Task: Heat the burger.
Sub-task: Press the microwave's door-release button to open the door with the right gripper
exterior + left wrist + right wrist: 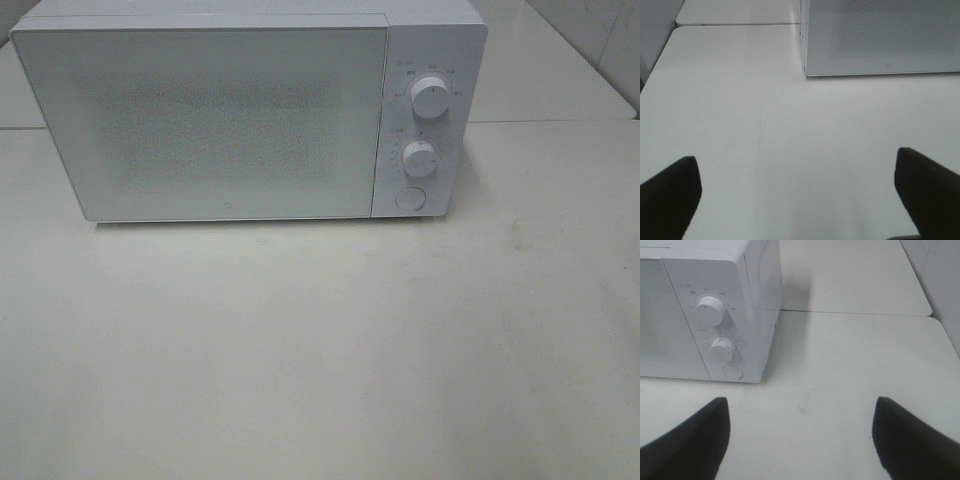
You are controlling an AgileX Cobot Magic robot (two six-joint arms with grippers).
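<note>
cannot place the burger; sees a white microwave point(220, 120) at the back of the table point(320, 350), frosted door point(200, 125) shut, blocking any look inside, two knobs point(430, 97) and a round button point(410, 197) beside it. holds left gripper point(795, 167) spread wide and empty, right gripper point(801, 407) likewise.

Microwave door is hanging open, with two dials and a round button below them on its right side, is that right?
Not quite. The microwave door is shut, flush with the front, as the exterior high view shows. The upper dial, lower dial and round button below them are on its right side.
</note>
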